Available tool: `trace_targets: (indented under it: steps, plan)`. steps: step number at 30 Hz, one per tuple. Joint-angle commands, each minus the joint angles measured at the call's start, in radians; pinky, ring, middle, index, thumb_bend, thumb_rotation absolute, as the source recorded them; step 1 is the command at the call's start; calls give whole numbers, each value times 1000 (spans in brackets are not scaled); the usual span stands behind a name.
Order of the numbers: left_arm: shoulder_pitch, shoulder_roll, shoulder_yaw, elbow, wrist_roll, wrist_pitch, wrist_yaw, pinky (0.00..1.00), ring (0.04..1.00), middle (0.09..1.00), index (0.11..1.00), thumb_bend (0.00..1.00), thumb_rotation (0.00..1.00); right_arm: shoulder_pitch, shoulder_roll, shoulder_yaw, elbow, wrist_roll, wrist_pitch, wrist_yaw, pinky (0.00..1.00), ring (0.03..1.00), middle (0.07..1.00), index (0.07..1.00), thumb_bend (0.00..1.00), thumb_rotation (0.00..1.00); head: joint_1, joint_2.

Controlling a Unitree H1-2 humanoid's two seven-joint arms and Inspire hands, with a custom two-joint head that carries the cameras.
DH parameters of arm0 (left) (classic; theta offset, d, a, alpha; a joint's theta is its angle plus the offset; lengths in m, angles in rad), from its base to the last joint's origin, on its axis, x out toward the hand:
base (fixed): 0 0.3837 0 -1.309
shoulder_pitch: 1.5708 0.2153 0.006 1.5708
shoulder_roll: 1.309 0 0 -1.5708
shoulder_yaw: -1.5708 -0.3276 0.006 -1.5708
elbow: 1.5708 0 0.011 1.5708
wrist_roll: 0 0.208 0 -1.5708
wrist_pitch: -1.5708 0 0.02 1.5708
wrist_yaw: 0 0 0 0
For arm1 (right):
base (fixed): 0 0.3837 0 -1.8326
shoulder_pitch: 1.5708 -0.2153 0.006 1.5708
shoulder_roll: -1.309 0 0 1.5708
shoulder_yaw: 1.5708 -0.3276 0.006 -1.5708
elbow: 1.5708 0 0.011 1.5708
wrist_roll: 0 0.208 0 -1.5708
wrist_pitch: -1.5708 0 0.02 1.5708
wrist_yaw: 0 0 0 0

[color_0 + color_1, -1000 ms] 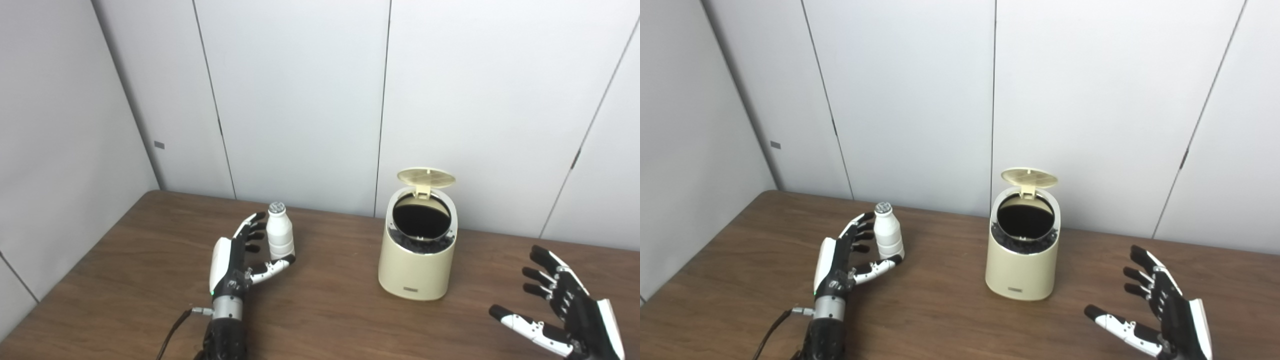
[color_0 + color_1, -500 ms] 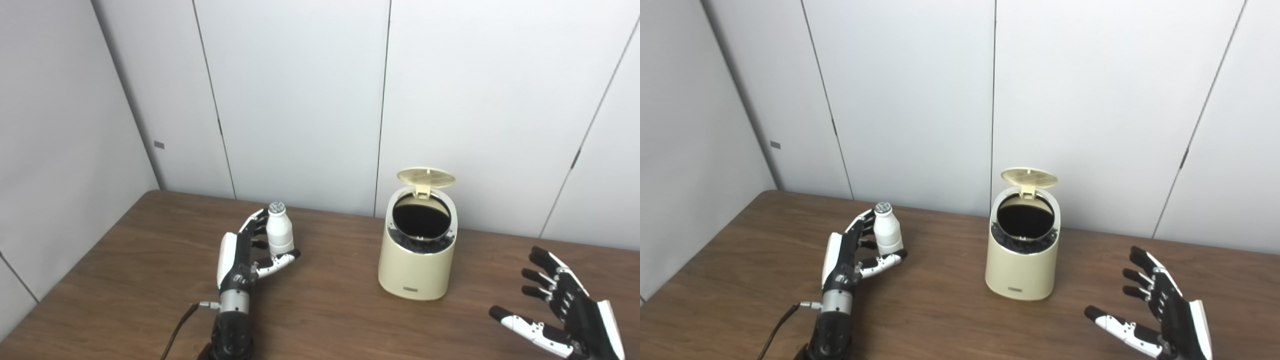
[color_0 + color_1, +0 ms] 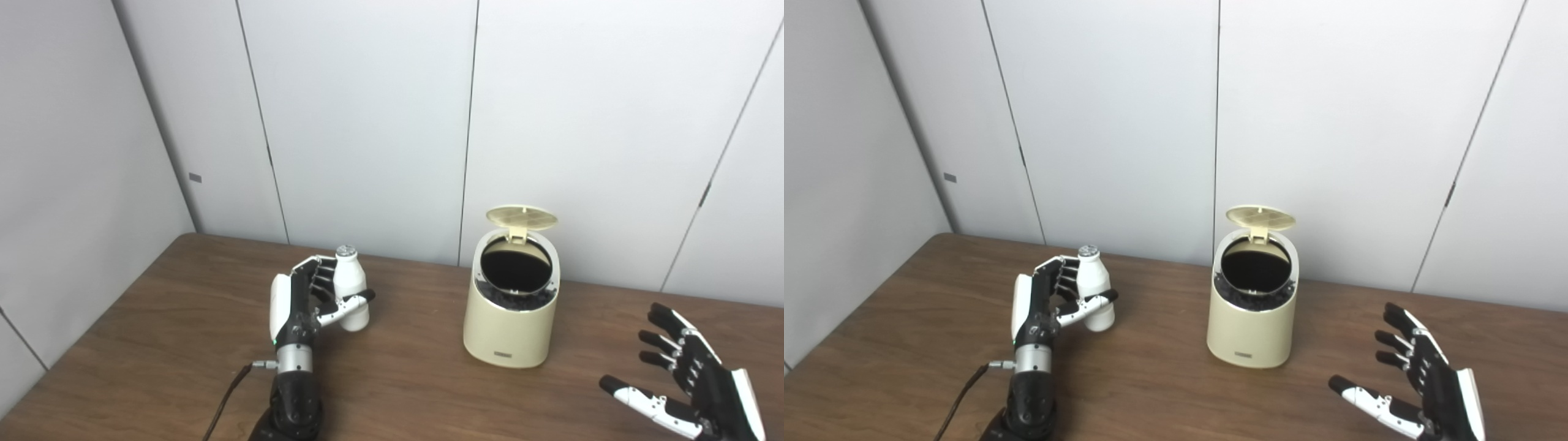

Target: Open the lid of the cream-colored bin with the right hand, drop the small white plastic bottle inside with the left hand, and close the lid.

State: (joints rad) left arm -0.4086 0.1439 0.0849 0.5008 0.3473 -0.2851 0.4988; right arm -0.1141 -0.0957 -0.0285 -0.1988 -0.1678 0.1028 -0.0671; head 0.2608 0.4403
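Left eye view: the left hand (image 3: 300, 303) is wrapped round the small white bottle (image 3: 350, 289) – fingers behind it, thumb across the front – and the bottle leans a bit to the left, its base apparently just off the brown worktop (image 3: 398, 380), tho I can't be sure it's clear of the wood. A thin cable runs from the wrist down toward the btm edge. To the right of it, well apart, stands the cream bin (image 3: 511, 309), upright, w/ its round lid (image 3: 522, 217) flipped up at the back on its hinge, so the dark opening faces up and toward us; something dark lines the inner rim. The right hand (image 3: 692, 380) is low at the btm right corner, near the bin but not touching it, palm turned inward, fingers spread and holding nothing. Grey wall panels stand behind everything. Right eye view: same layout, shifted a little – the left hand (image 3: 1041, 306) pinches the bottle (image 3: 1093, 297) in the same grip, cap uppermost, body tilted; the bin (image 3: 1252, 315) sits mid-frame w/ the lid (image 3: 1261, 217) raised, a small label low on its front; the right hand (image 3: 1424, 383) hangs open over the worktop (image 3: 1151, 380), thumb stretched out to the left.
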Motion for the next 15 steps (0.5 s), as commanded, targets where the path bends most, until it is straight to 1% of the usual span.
trace_targets:
  steps: [1, 8, 10, 13, 15]
  plan:
    - [-2, 2, -11, 23, 13, -37, 18, 335, 431, 480, 501, 504, 0, -18, -5, -4, -30, 4, -25, 4, 702, 789, 859, 841, 697, 0, 3, 0]
    - [14, 8, -17, -9, 9, -49, 8, 336, 427, 479, 503, 504, 0, -22, -6, -1, -12, 5, -34, 4, 699, 791, 864, 847, 684, 0, -2, -4]
    - [18, 9, -22, -21, 9, -63, 4, 339, 427, 481, 502, 504, 0, -24, -6, -1, 0, 7, -45, 3, 698, 791, 864, 847, 683, 0, -5, -8]
    - [25, 4, -30, -59, 12, -68, -3, 343, 426, 482, 509, 504, 0, -29, -3, 1, 18, 5, -56, 0, 699, 791, 864, 846, 681, 0, -18, -16]
    - [28, -3, -36, -96, 9, -68, -12, 343, 425, 481, 513, 503, 0, -32, -1, 6, 29, -21, -59, -13, 686, 772, 855, 838, 696, 0, -26, -21]
